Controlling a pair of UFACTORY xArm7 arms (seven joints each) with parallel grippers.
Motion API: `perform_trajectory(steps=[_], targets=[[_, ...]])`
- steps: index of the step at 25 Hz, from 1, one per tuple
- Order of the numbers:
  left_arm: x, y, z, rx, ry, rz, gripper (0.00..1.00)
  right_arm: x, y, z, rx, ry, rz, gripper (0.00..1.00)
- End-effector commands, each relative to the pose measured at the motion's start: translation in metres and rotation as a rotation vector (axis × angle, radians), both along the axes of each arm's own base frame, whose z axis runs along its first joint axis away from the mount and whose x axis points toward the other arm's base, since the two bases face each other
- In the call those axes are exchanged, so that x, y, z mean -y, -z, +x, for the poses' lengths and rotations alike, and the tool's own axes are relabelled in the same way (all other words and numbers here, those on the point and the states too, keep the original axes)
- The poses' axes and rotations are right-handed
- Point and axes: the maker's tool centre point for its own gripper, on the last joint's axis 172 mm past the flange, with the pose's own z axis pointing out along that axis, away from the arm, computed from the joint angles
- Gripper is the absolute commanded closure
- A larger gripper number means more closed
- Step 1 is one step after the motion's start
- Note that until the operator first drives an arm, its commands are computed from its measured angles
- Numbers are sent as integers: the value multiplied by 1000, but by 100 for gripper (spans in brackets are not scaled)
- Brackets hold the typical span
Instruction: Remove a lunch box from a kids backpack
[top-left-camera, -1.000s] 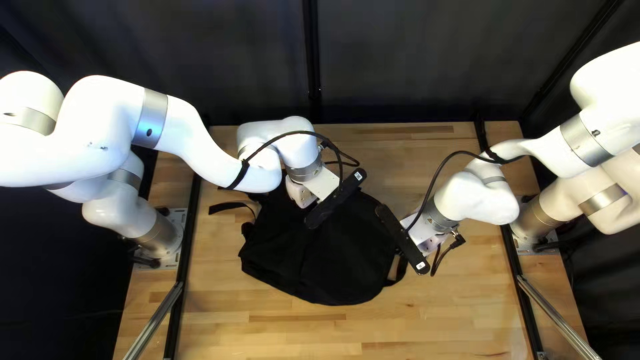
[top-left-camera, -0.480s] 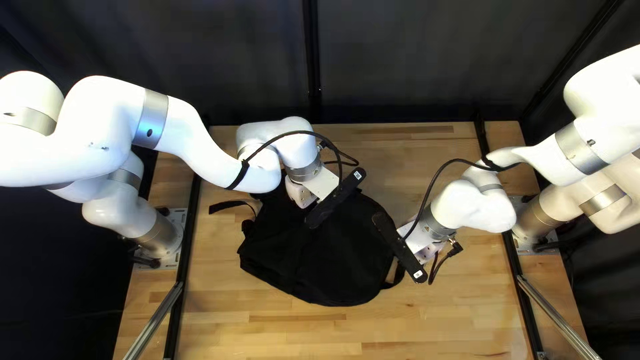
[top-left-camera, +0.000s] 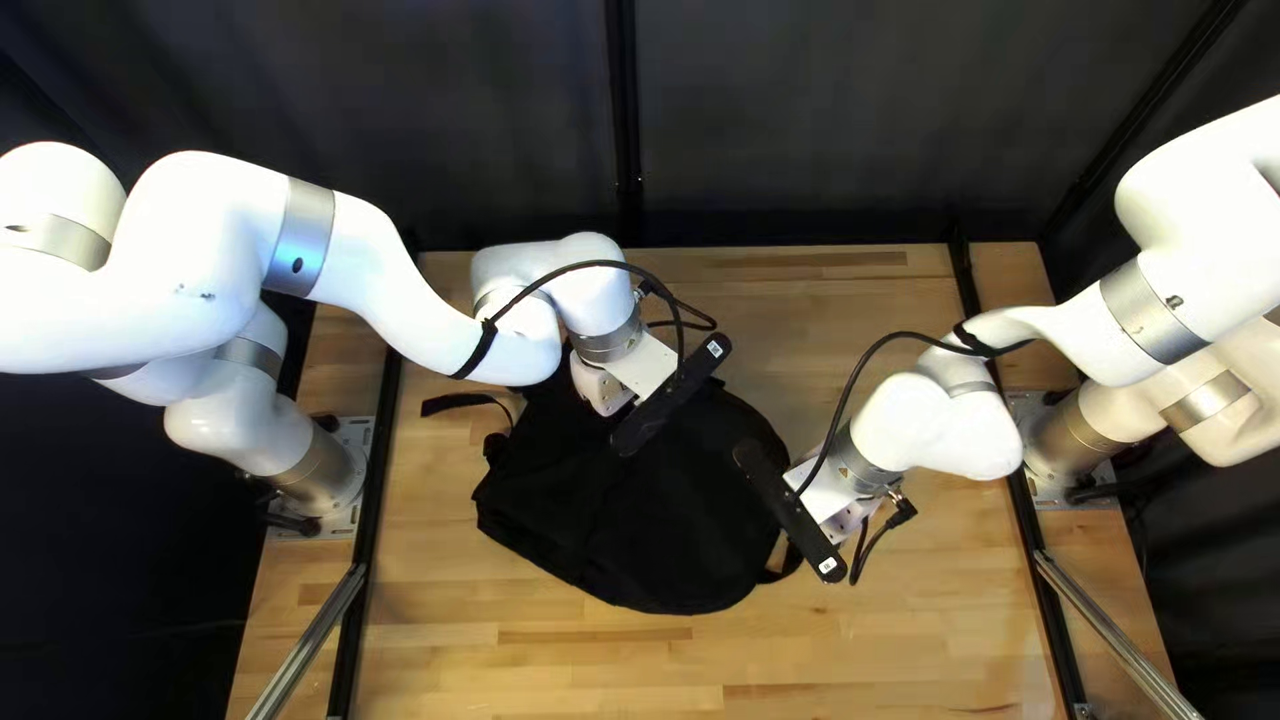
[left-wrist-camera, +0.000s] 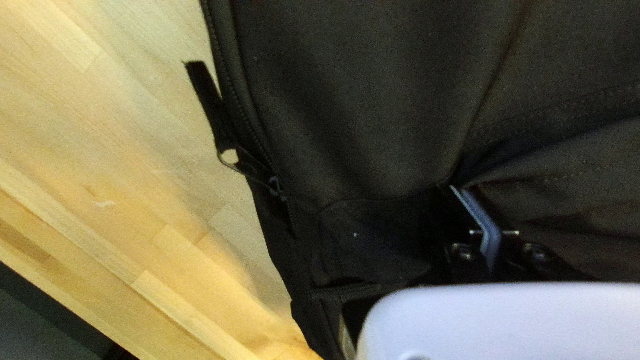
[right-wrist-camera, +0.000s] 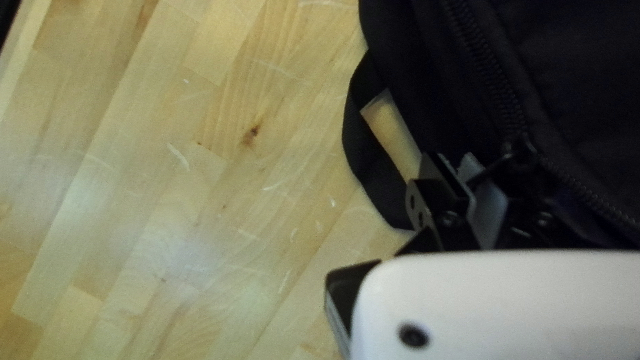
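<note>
There's a wooden desk (top-left-camera: 854,654), and across its middle lies the black backpack (top-left-camera: 640,527). Over by the bag's far side, the left claw (top-left-camera: 599,387) pinches its cloth; at the right side, the right claw (top-left-camera: 854,515) has hold of a little zipper pull (right-wrist-camera: 492,168).

Brightly lit left arm (top-left-camera: 214,254), soft tabletop (right-wrist-camera: 187,260) glare, dim curtain (top-left-camera: 827,120)
</note>
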Motion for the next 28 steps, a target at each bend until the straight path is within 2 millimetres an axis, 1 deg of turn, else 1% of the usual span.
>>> perform_trajectory(steps=[1, 4, 8, 16, 23, 28], targets=[[0, -1, 0, 0, -1, -1, 100, -3, 3, -1, -10, -4, -3, 100], [0, 0, 0, 0, -1, -1, 100, -5, 8, -1, -22, -4, -4, 100], [1, 0, -1, -1, -3, -3, 100, -11, 8, 2, -27, -7, -3, 100], [0, -2, 0, 1, -5, -3, 100, -23, 9, 14, -28, -21, 1, 100], [0, -2, -1, 0, -7, -4, 100, -26, 5, 13, -26, -23, 0, 100], [0, -2, -1, 1, -8, -4, 100, -30, 3, 16, -24, -28, 0, 100]])
